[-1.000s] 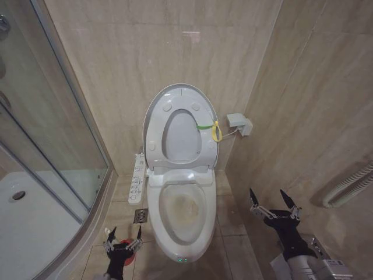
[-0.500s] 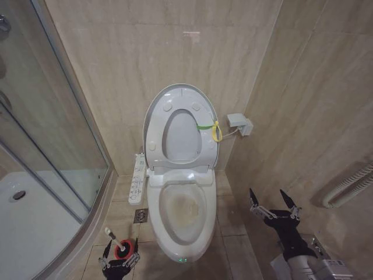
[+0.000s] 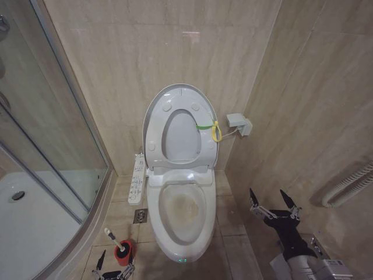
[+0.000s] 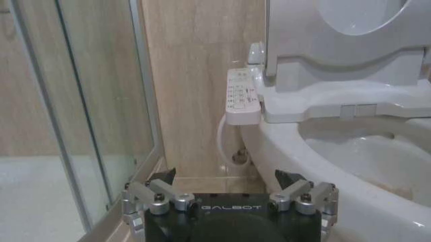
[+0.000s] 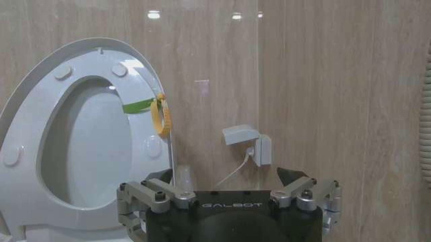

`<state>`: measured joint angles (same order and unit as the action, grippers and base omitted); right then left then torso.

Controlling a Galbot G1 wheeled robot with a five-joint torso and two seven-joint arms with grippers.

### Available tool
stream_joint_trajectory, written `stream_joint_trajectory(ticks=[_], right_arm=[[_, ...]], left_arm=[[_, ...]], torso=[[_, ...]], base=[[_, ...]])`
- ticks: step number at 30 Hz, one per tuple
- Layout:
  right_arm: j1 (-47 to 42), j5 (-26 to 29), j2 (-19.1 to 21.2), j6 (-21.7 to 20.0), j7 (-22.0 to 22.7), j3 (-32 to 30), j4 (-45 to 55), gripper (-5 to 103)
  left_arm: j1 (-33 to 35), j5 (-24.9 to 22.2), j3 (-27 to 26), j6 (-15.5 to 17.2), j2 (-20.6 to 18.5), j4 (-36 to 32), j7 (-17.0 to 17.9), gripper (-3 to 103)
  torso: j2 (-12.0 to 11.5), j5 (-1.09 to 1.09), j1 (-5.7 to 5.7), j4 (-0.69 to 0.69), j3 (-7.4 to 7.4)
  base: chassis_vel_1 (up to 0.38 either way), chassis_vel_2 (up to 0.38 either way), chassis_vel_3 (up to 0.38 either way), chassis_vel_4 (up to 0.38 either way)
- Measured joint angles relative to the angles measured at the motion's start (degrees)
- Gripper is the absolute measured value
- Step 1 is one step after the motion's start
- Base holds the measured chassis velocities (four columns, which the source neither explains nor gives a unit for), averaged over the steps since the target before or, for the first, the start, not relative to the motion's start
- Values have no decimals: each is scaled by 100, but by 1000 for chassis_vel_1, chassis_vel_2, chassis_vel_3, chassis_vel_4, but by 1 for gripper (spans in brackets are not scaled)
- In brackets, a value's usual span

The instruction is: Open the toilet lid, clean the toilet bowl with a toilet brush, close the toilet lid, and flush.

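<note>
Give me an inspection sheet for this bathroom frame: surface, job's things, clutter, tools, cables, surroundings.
Surface: beige tiled floor, small square drain left of the bowl.
Job's things: toilet lid raised against the wall, seat up too; toilet bowl stained yellowish-brown inside; toilet brush standing in its red holder on the floor.
Clutter: nothing seen.
Tools: left tool open, low beside the brush holder; right tool open, empty, right of the bowl.
Cables: white cord from the wall box; yellow-green tie on the seat rim.
Surroundings: glass shower enclosure, bidet control panel, wall hose.

Glossy plastic toilet lid; glossy ceramic toilet bowl.
</note>
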<state>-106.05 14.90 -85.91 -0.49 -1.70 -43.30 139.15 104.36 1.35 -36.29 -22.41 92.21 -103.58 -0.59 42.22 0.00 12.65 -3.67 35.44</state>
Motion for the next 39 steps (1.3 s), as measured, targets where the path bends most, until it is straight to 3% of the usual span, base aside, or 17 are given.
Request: stream_joint_trajectory(ticks=[11,17,25,39], right_arm=[[0,0,0,0,0,0,0,100],[0,0,0,0,0,0,0,100],[0,0,0,0,0,0,0,100],[0,0,0,0,0,0,0,100]], left_arm=[[-5,-127,59,-159,-3,54,-129,99],[-84,-362,-278,-732,-10,908,-251,99],[-428,-417,-673,-1194,-209,1654,-500,99],[-1300,-796,-754,-1261,-649,2456,-1005,99]], torso=[[-1,0,0,0,0],[-1,-1,0,1,0],[-1,-1,0,1,0],[-1,-1,0,0,0]], base=[[0,0,0,0],[0,0,0,0],[0,0,0,0],[0,0,0,0]])
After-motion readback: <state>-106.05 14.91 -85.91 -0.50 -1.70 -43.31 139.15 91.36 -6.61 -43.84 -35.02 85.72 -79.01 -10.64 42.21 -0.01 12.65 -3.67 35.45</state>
